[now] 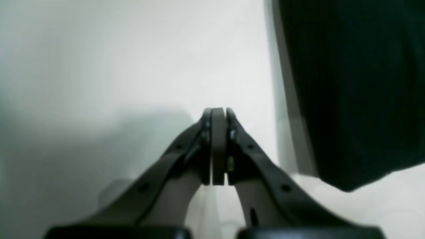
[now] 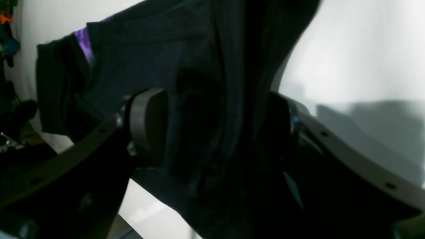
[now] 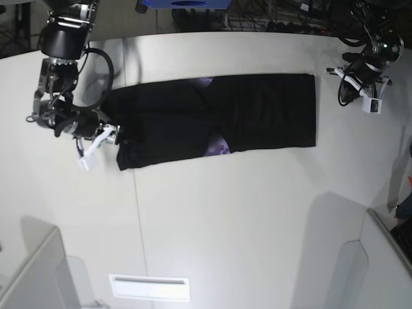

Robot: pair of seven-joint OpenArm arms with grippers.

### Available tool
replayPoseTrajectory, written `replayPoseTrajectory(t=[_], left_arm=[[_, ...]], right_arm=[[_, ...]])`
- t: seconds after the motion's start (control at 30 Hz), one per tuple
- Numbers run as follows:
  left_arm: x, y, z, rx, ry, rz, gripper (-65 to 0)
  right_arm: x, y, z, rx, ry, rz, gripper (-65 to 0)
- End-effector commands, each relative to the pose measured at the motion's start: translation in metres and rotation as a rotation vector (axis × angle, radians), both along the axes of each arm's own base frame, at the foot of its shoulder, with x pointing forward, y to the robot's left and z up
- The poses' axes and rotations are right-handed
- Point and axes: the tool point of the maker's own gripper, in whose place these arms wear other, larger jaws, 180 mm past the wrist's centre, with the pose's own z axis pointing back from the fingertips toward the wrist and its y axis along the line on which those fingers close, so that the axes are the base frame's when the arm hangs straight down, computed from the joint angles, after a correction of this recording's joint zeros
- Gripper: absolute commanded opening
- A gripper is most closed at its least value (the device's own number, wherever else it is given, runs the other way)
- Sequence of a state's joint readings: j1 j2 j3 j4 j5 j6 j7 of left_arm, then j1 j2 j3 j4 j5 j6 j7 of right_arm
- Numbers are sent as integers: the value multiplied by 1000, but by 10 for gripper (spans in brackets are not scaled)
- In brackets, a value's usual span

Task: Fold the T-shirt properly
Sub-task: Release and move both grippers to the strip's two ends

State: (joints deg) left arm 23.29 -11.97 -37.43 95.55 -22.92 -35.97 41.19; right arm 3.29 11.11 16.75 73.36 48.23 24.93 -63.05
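Note:
The black T-shirt lies as a long band across the white table, with a bit of purple print showing at a fold. At its left end my right gripper stands open. In the right wrist view the dark cloth bunches between the wide-apart fingers of that gripper, and a purple strip shows. My left gripper is shut on nothing, over bare table beside the shirt's edge. Its arm is off the shirt's right end.
A seam runs down the table. A white label plate lies near the front edge. Grey panels stand at the front left and front right. A blue object and cables sit behind the table.

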Motion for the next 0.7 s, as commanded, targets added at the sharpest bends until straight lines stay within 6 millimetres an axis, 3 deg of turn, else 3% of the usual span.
replayPoseTrajectory(t=[0.0,0.33,0.47,0.67], left_arm=[[8,-3,7,3,-27,-25,-650],[17,-36,-29,-86,56,-161,-650],[21,-38,-27,-85,48,-171,-650],[21,-40,-29,-88,51,-172,-650]], right_arm=[[-11,-4,-9,-48,51,34,-245],[-22,4,-17,-58,78,75,-260],[-30,3,-31,-42,130,61,-395],[-24,-1,-31,-36,87,10,-567]])
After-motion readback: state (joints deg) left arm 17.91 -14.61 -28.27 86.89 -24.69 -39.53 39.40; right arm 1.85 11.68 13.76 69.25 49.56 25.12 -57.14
